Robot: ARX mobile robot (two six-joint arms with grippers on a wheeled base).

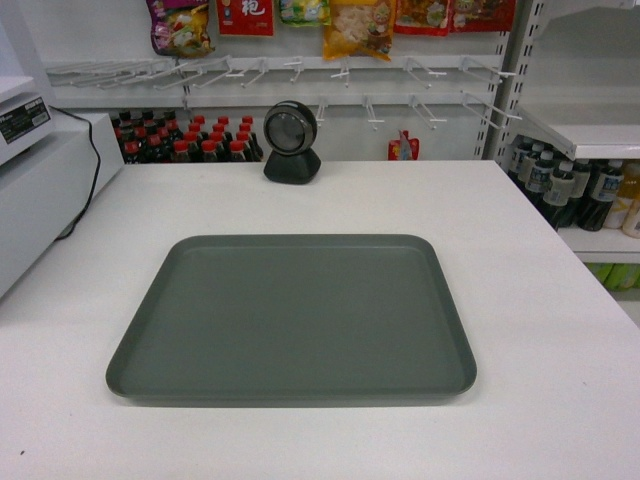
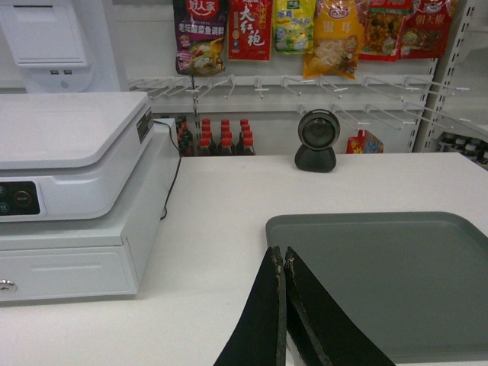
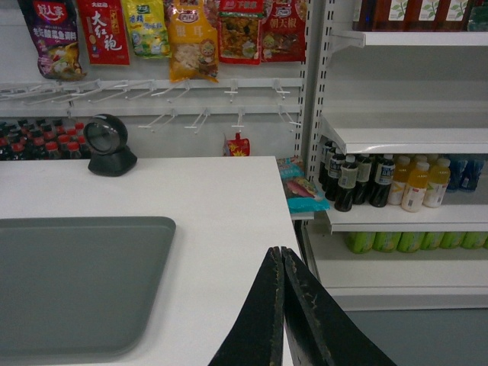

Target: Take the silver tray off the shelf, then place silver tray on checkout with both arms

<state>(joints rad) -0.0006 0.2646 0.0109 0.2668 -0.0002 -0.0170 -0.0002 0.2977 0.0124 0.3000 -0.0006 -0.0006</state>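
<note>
The silver tray (image 1: 292, 317) lies flat on the white checkout (image 1: 540, 300), in front of the round black scanner (image 1: 290, 142). Neither gripper shows in the head view. In the left wrist view my left gripper (image 2: 281, 252) is partly open and empty, held above the tray (image 2: 389, 274) near its left rim. In the right wrist view my right gripper (image 3: 281, 252) is partly open and empty, over the checkout (image 3: 221, 221) to the right of the tray (image 3: 76, 282), near the counter's right edge. The shelf (image 3: 404, 137) stands further right.
A white cash register (image 2: 69, 183) with a black cable sits on the counter's left. Bottles (image 3: 381, 181) fill the lower shelf boards on the right. Snack bags (image 1: 357, 25) hang on hooks behind, with dark bottles (image 1: 185, 140) below them.
</note>
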